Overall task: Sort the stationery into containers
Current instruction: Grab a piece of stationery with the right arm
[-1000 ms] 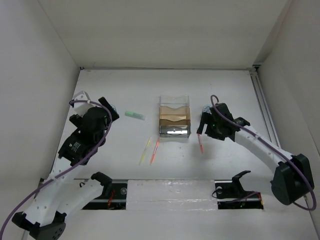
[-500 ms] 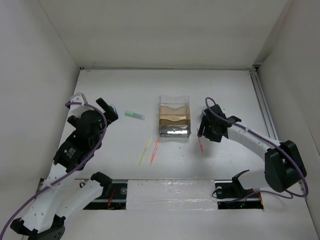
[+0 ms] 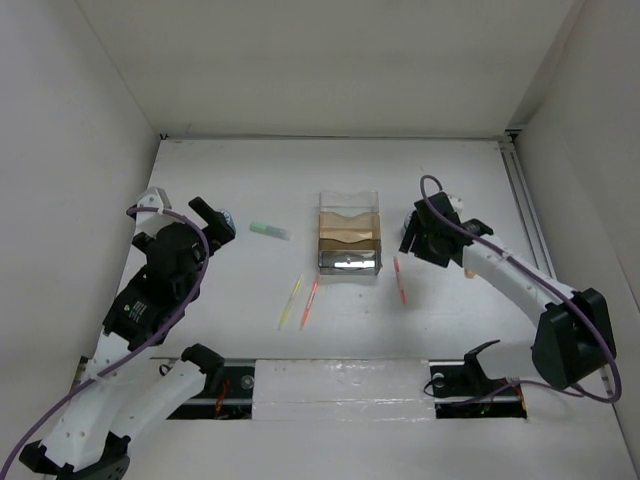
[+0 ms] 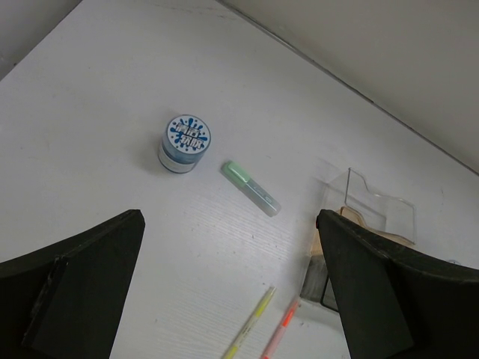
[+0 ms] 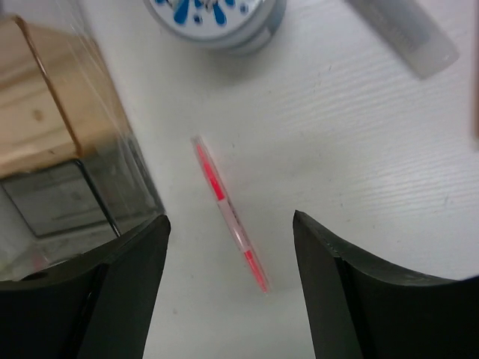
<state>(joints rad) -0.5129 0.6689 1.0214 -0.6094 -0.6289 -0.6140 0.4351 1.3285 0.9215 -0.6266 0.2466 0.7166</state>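
Right gripper point(image 5: 230, 217) has drawn back from the red pen point(image 5: 228, 213); it is wide open and empty. Centre the pen between the fingers before closing.

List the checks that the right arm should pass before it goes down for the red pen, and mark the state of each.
1. Right gripper open: ok.
2. Red pen lies flat between its fingers in the wrist view: ok.
3. Pen apart from the organizer: ok.
4. Roll apart from the pen: ok.
5. Free organizer compartment for the pen: cannot tell.
6. Left gripper open, on the organizer's other side: ok.
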